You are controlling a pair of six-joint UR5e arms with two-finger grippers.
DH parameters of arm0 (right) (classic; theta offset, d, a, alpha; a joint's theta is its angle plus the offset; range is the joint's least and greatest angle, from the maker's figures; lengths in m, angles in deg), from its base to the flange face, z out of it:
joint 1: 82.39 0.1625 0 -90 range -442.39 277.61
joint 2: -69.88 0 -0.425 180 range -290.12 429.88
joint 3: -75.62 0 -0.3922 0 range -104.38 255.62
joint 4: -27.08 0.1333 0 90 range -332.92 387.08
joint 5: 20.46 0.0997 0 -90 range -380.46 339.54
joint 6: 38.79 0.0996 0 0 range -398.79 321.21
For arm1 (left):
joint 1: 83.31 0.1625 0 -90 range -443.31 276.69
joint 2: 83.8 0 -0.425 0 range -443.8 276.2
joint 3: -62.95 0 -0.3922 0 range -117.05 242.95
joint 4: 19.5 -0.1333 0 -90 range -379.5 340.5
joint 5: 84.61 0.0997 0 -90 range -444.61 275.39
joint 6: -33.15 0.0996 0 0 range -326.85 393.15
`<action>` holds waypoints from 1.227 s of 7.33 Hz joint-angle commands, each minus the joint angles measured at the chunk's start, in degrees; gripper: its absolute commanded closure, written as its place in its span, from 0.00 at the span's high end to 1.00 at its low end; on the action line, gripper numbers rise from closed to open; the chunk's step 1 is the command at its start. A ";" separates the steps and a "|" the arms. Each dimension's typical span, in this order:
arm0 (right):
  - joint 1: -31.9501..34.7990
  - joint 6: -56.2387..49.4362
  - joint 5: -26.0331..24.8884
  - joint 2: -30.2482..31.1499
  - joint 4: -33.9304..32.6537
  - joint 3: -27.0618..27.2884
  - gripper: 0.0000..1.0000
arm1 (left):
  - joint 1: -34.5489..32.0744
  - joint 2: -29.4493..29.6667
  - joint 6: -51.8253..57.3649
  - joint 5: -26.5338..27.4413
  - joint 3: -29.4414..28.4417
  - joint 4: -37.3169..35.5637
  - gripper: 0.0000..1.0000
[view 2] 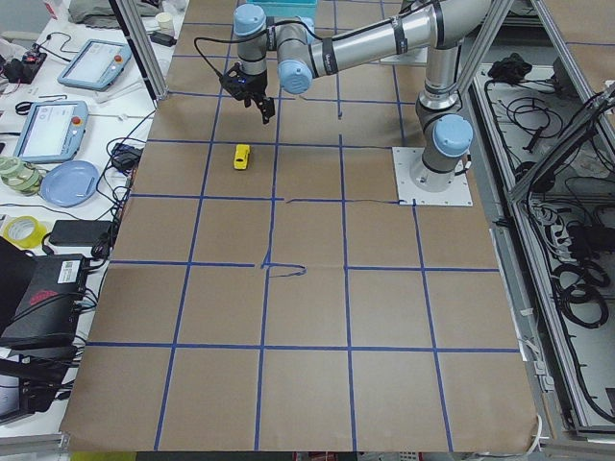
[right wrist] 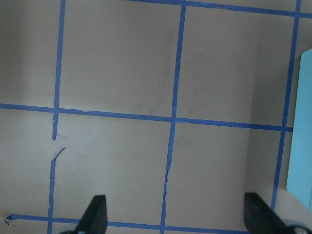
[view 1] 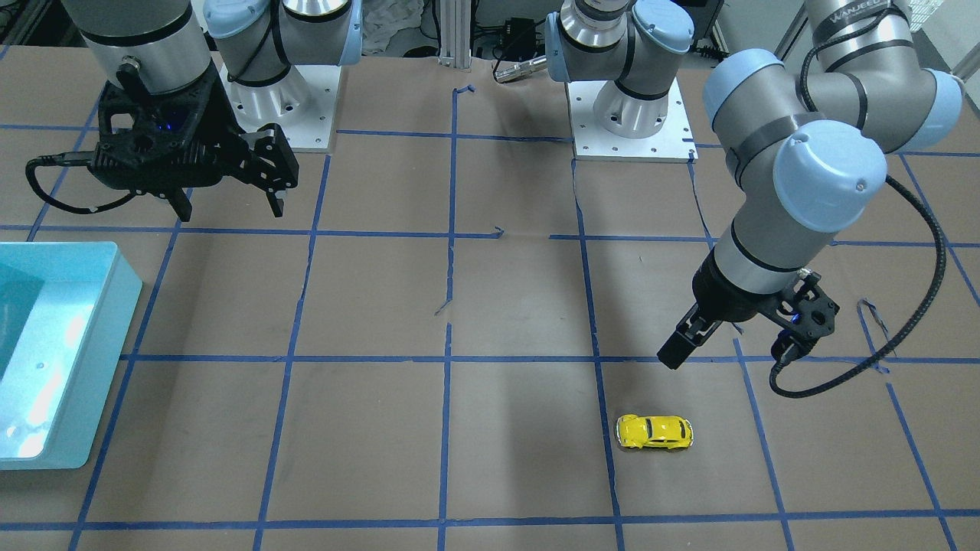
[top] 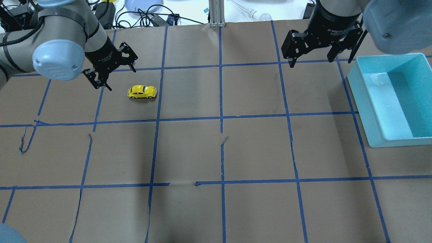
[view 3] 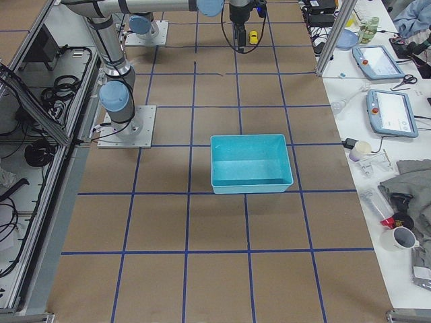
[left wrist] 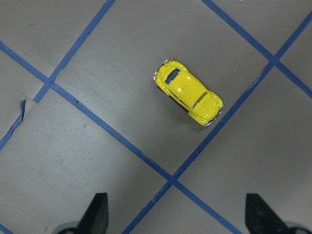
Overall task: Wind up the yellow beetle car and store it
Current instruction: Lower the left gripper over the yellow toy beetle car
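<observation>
As the left hand [top: 123, 80] gapes, the yellow beetle car [top: 142, 91] sits nearby.

Counter [top: 256, 152] open around the yellow beetle car [top: 142, 91]
Bare counter is seen on every side; the left gripper [top: 117, 77] is held just beside, jaws spread. The teal bin [top: 370, 113] is set well apart.
</observation>
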 commanded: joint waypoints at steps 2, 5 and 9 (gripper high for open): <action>0.09 0.00 0.00 0.00 -0.09 0.00 1.00 | 0.65 6.97 -13.33 0.57 -0.51 -4.91 1.00; 0.09 0.00 0.09 0.00 -0.09 0.00 1.00 | 0.65 15.59 -19.97 0.49 -3.66 -12.65 1.00; 0.09 0.00 0.09 0.00 -0.09 0.00 1.00 | 0.65 20.27 -20.52 0.57 -6.49 -12.65 1.00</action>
